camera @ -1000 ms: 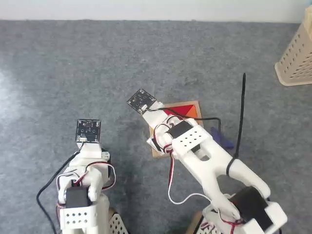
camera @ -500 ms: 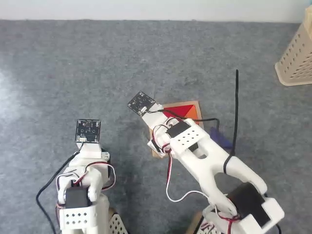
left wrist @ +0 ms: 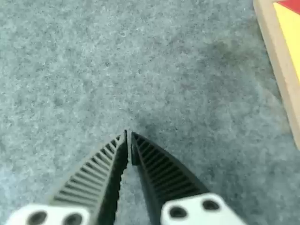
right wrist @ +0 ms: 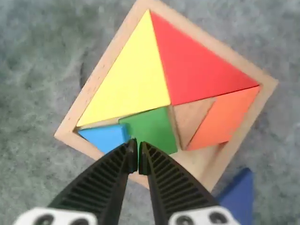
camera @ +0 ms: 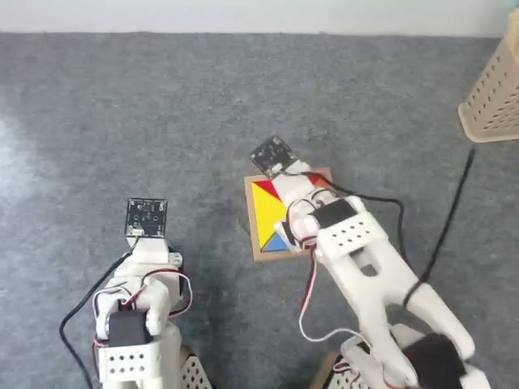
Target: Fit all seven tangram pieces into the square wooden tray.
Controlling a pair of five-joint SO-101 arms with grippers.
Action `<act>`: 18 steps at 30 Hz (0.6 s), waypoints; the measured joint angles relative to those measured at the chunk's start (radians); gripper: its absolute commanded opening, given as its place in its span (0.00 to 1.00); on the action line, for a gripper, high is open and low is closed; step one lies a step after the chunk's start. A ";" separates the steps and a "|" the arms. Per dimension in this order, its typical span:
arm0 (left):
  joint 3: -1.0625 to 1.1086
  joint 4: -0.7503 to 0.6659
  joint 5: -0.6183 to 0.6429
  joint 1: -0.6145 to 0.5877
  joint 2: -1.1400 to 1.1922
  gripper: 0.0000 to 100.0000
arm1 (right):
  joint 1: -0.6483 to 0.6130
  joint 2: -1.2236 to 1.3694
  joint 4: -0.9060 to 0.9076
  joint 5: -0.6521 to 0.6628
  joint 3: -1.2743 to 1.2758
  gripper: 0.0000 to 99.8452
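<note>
Right arm (camera: 365, 259) and tray, high view, set against the view one second earlier: the arm has swung off the left part of the square wooden tray (right wrist: 104, 68) toward the right, so the yellow triangle (right wrist: 133, 82) and the light blue triangle (right wrist: 105, 137) now lie uncovered; its black cable has swung right with it; the left arm (camera: 138, 308) has not shifted. Meaning for the task, as a judgement: the tray is unmoved and nothing is carried, so this reads as a repositioning between placements, not as a placement.

State of the tools: right tool (right wrist: 138, 149) narrow, jaws nearly meeting and holding nothing, poised over the tray's near rim just beside the green square (right wrist: 152, 129); left tool (left wrist: 128, 138) likewise narrow and empty, over the bare grey surface (left wrist: 93, 70), well apart from the tray.

Count, right wrist view: one tray; five pieces seated in it, namely the yellow triangle, red triangle (right wrist: 197, 65), orange parallelogram (right wrist: 225, 117), green square and light blue triangle; one dark blue piece (right wrist: 236, 194) on the surface just outside a tray corner; six counted of the seven named. One bare triangular gap (right wrist: 192, 119) between green and orange, plus bare wood along the rim below them; the task is judged well along but unfinished. Two arms; two tools.
</note>
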 measured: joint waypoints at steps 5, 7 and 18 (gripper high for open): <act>0.000 0.000 0.000 0.000 0.000 0.01 | 0.000 0.110 -0.021 0.000 0.002 0.01; 0.000 0.000 0.000 0.000 0.000 0.01 | -0.005 0.149 -0.028 0.000 0.002 0.01; 0.000 0.000 0.000 0.000 0.000 0.01 | -0.017 0.176 -0.038 0.000 -0.018 0.01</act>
